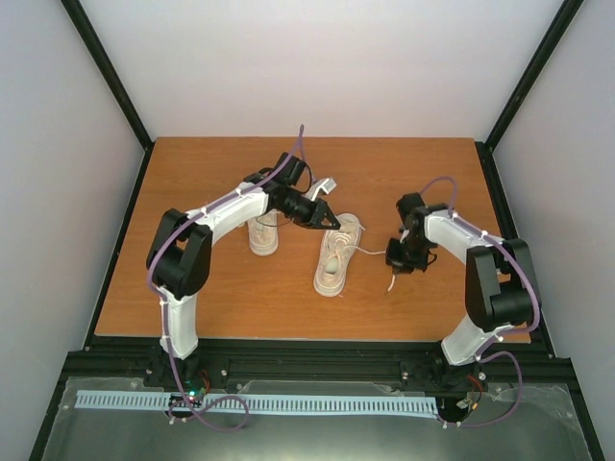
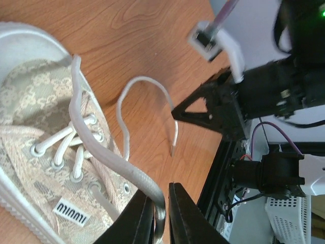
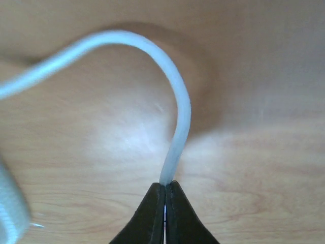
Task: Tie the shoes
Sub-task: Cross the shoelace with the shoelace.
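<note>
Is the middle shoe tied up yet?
Not tied: one loose lace end sits in the left gripper, the other in the right gripper.

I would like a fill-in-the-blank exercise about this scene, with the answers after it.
The table carries ____ shoes. The right tool is shut on a ____ lace. The left tool pinches the other lace of the shoe nearer the ____ arm.
Answers: two, white, right.

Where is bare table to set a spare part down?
Free on the table: far strip behind both arms, left side outside the left arm, near strip before the shoes. Crowded: mid-table, where left gripper and right gripper each pinch a lace.
</note>
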